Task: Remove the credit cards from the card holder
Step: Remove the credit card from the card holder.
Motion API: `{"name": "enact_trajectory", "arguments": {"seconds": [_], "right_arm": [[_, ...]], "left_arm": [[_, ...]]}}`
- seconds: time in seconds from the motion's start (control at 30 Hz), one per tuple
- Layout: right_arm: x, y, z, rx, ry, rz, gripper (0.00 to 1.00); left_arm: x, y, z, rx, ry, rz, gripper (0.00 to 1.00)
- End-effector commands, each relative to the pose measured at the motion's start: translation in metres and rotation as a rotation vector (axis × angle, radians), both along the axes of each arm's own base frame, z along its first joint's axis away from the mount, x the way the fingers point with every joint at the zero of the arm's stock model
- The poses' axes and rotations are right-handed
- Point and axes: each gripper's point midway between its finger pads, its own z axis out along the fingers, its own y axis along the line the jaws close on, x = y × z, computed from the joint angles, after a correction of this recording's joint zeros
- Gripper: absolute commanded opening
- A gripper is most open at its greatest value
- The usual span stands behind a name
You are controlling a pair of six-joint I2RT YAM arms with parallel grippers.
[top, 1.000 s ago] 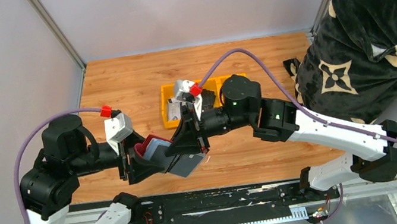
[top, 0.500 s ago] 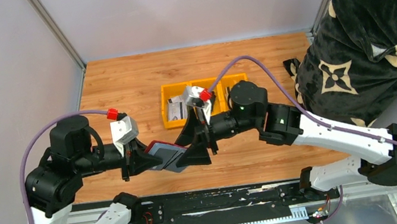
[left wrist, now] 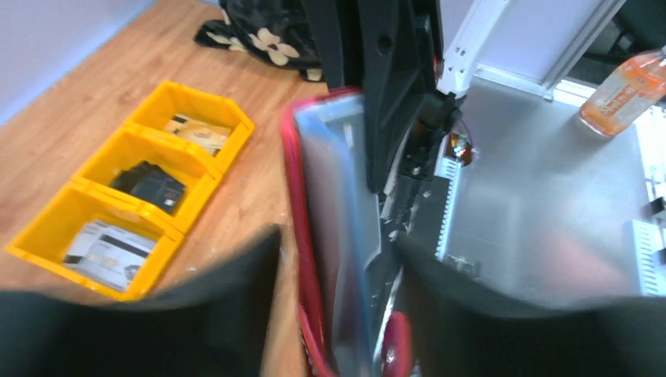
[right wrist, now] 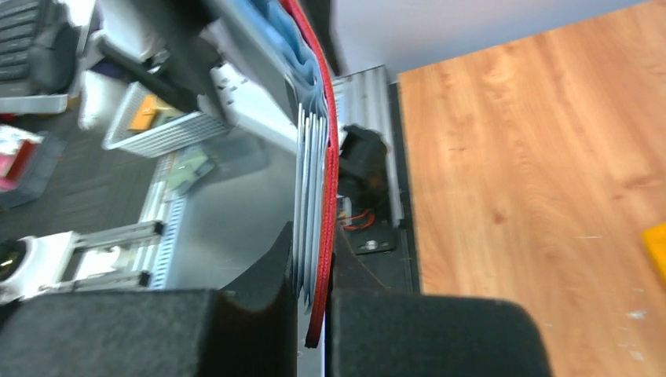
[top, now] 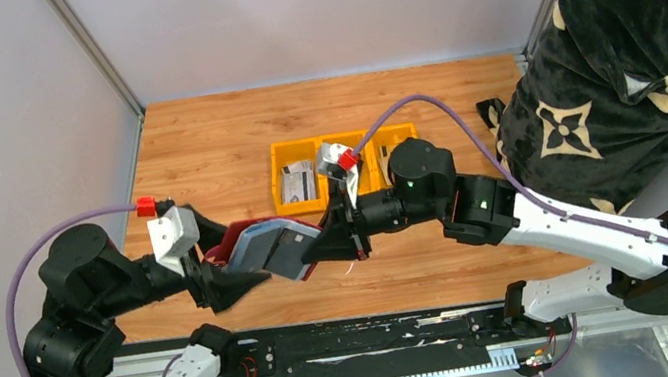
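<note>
I hold the card holder (top: 268, 247) in the air between both arms, above the near part of the counter (top: 202, 149). It is open enough to show its grey lining against the maroon cover. My left gripper (top: 248, 279) is open at its left end. My right gripper (top: 317, 248) is closed over the opposite edge, and in the right wrist view its fingers straddle the red cover and a stack of thin grey-white plastic sleeves (right wrist: 308, 196) packed side by side just inside it. From that view I cannot tell whether I am pinching the sleeves alone or the cover with them. Cards may still be in the holder, and none is drawn clear of it at this moment. Behind, the yellow bins (top: 279, 172) hold a few items. The left compartment has a pale printed piece (left wrist: 102, 247) that may be a card already taken out, but it is too small to be sure. I judge the task at an early or middle stage: the holder is gripped and presented, and most of the extraction remains to be done, card by card.
</note>
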Motion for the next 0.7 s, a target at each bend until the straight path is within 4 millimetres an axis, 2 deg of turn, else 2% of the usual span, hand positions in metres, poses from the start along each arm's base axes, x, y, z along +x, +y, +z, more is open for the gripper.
{"name": "enact_trajectory", "arguments": {"seconds": [0.0, 0.03, 0.1, 0.17, 0.33, 0.47, 0.67], "right_arm": [[0.018, -0.007, 0.027, -0.091, -0.105, -0.127, 0.00], [0.021, -0.009, 0.029, -0.120, -0.156, -0.147, 0.00], [0.026, -0.009, 0.028, -0.185, -0.234, -0.191, 0.00], [0.031, -0.006, 0.016, -0.295, -0.314, -0.225, 0.00], [0.062, -0.018, 0.002, -0.570, -0.552, -0.398, 0.00], [0.074, -0.018, 0.012, -0.662, -0.693, -0.522, 0.00], [0.075, -0.004, 0.034, -0.723, -0.894, -0.640, 0.00]], "left_arm": [[0.013, 0.007, -0.014, 0.012, -0.088, 0.073, 0.92], [0.018, 0.010, -0.020, 0.017, -0.098, 0.106, 0.98], [0.030, 0.013, -0.032, 0.024, -0.122, 0.158, 1.00], [0.039, 0.015, -0.034, 0.006, -0.147, 0.206, 1.00], [0.062, 0.031, -0.024, -0.041, -0.236, 0.371, 0.99], [0.067, 0.039, -0.028, -0.072, -0.252, 0.437, 0.99], [0.073, 0.043, -0.057, -0.052, -0.222, 0.475, 1.00]]}}
